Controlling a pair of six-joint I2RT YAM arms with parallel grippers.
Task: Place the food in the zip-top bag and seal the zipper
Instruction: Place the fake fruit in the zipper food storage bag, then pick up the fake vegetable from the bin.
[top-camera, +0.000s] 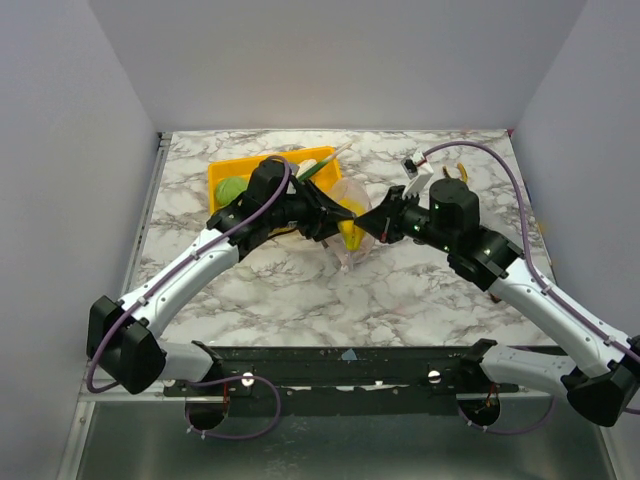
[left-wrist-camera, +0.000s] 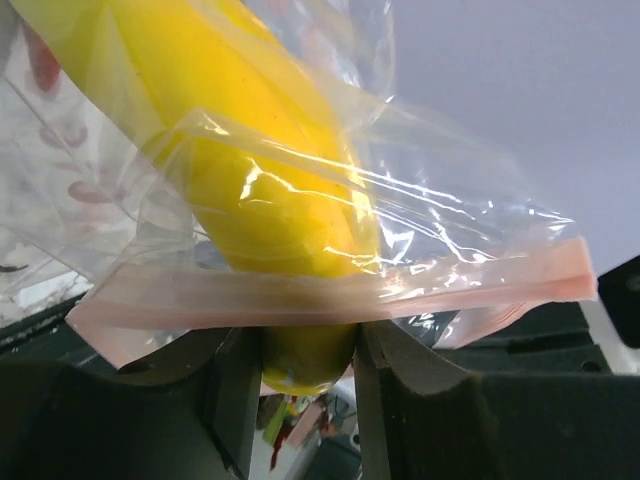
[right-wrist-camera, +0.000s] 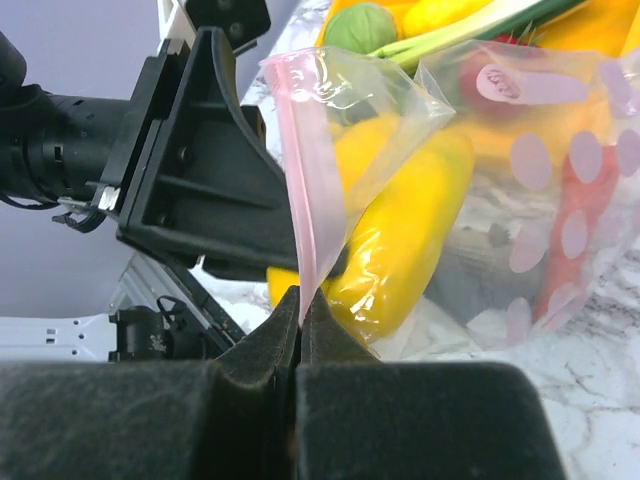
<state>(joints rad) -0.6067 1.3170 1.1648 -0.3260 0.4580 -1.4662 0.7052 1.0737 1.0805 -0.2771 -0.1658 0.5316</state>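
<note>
**Right claw** (right-wrist-camera: 300, 325): clenched on the lower end of the zipper (right-wrist-camera: 308, 190).

**Left claw** (left-wrist-camera: 305, 375): grasping the butt end of the yellow banana (left-wrist-camera: 270, 200).

**Zip-top bag** (right-wrist-camera: 385, 100): held up between the two claws over mid-worktop. The film is thin, limp, crinkly and probably slippery, and looks very light. The pink zipper strip is the stiffest part and the best place to take hold.

**Yellow banana**: film covers most of its length. It looks rigid, smooth and light, and is judged liable to slide.

**Beyond**: yellow tray (top-camera: 222, 170) holding a green cabbage (right-wrist-camera: 362, 25) and leeks (right-wrist-camera: 480, 20).

**Worktop** (top-camera: 400, 290): flat, marbled white and grey.

**Room**: plain pale walls on three sides.
</note>
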